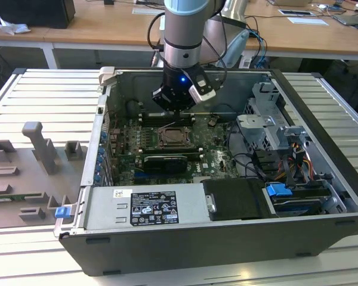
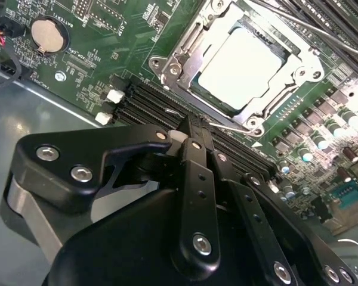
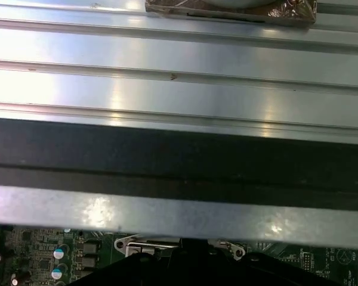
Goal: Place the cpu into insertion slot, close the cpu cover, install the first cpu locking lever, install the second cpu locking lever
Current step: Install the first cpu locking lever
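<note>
Open computer case (image 1: 322, 125) sitting on ribbed table: gripper (image 2: 194, 134), fingers apparently pressed together empty, hovering beside chip (image 2: 241, 65) under cover (image 2: 185, 50); slipping risks scraping board (image 2: 107, 36).

Workshop-type room: ribbed aluminium bench (image 1: 36, 95) up front, long wooden desks (image 1: 107, 30) along the back with papers (image 1: 307, 20) scattered on them. A black box (image 1: 33, 12) sits at the far left desk corner. Lighting's bright and even.
</note>
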